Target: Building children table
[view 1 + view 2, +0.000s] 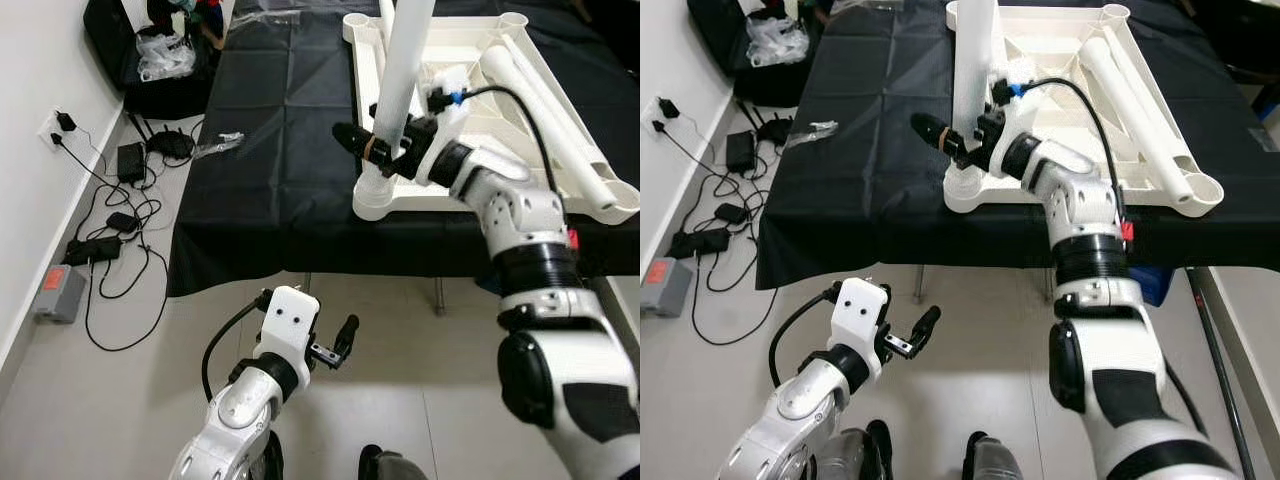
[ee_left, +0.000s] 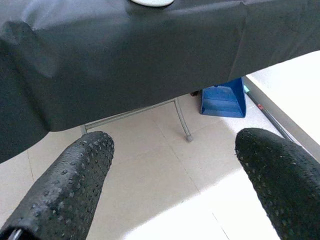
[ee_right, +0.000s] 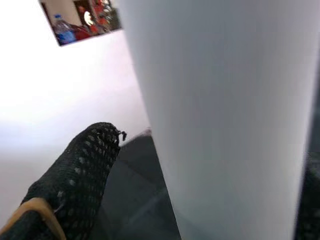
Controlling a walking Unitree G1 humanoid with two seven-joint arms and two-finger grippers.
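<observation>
A white children's table top (image 1: 455,35) lies upside down on a black-clothed table (image 1: 270,150). One white leg (image 1: 405,60) stands upright in its near-left corner socket (image 1: 375,200). My right gripper (image 1: 378,148) reaches around that leg just above the socket. It is open: in the right wrist view a gap shows between one finger (image 3: 80,175) and the leg (image 3: 225,115). Two loose white legs (image 1: 550,120) lie on the table top's right side. My left gripper (image 1: 335,345) hangs low over the floor, open and empty, in front of the cloth's edge.
Cables, chargers and a power strip (image 1: 110,240) lie on the floor along the left wall, with a black bag (image 1: 140,60) beyond them. A clear plastic wrapper (image 1: 218,143) lies on the cloth. A blue dustpan (image 2: 222,97) and a metal table leg (image 2: 182,120) are under the table.
</observation>
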